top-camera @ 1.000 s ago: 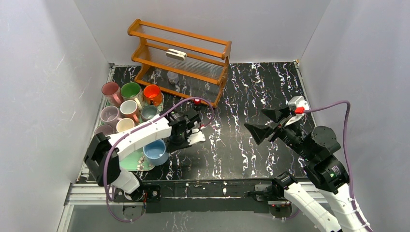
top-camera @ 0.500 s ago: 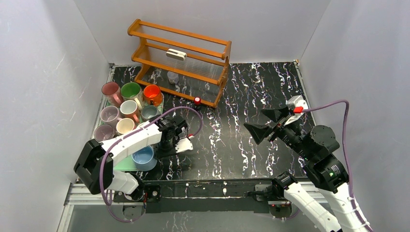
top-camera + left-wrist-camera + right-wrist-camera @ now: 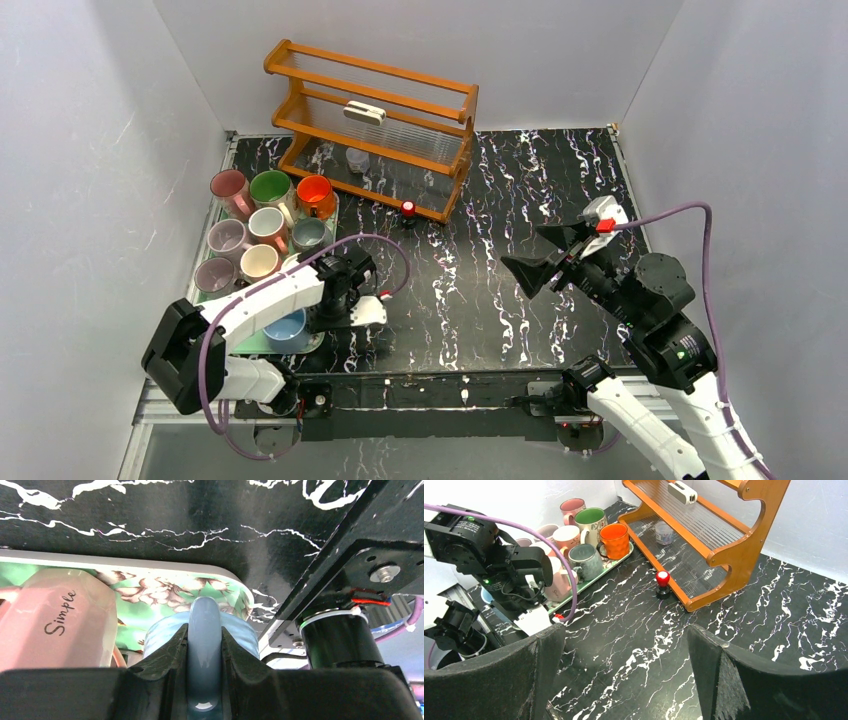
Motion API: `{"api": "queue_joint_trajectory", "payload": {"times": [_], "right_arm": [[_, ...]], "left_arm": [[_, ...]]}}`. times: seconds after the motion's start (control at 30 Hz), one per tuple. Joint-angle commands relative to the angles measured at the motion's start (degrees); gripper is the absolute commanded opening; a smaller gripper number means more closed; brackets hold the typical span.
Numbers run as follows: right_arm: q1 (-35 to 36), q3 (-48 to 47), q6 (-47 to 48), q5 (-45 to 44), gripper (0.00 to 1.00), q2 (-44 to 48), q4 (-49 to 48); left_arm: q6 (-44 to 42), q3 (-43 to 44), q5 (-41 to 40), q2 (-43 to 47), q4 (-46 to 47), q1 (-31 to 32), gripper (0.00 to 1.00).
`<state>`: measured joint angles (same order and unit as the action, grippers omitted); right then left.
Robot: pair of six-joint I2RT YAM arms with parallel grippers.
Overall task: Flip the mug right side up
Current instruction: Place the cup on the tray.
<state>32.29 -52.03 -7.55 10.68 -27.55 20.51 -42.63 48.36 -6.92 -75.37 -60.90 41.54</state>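
left gripper (image 3: pixel 204 647) pinched tight on the handle (image 3: pixel 203 622) of the blue mug (image 3: pixel 283 328) | mug's at the near end of the floral tray (image 3: pixel 165 587), near-left corner of the table (image 3: pixel 480 300), right beside a pink mug (image 3: pixel 60 625) | right gripper (image 3: pixel 624 635) jaws spread wide, nothing in them, hanging over the right side

Bright, even, diffuse light leaves only soft shadows on the black table (image 3: pixel 500 300) overhead, while in the left wrist view the fingers (image 3: pixel 160 680) at 6 o'clock sit dark and blurred and the mug handle (image 3: pixel 203 645) carries a pale glint.
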Motion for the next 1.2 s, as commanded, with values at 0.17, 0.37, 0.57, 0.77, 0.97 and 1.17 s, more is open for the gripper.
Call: {"api": "queue_joint_trajectory", "payload": {"times": [0.17, 0.37, 0.57, 0.77, 0.97, 1.17], "right_arm": [[0.1, -2.0, 2.7, 0.5, 0.99, -0.6, -1.5], [0.1, -1.7, 3.8, -0.1, 0.99, 0.2, -1.1], [0.1, -1.0, 4.1, 1.1, 0.99, 0.6, -1.0], [0.1, -0.3, 4.5, 1.3, 0.99, 0.9, -1.1], [0.1, -0.1, 4.2, 1.8, 0.99, 0.9, -1.3], [0.1, 0.2, 1.8, 4.4, 0.99, 0.5, -1.1]], "left_arm": [[-6.6, -1.9, -4.2, 1.2, -3.3, -2.4, 0.00], [-7.2, -4.3, -5.3, 1.0, -0.8, -3.0, 0.00], [-6.9, -4.7, -7.1, -1.8, 1.1, -3.0, 0.04], [-6.9, -3.8, -6.8, -2.0, -0.2, -3.1, 0.20], [-6.6, -4.1, -6.5, -1.8, -0.2, -3.1, 0.37], [-4.5, 1.6, -2.8, -2.8, -3.1, -3.1, 0.96]]}}
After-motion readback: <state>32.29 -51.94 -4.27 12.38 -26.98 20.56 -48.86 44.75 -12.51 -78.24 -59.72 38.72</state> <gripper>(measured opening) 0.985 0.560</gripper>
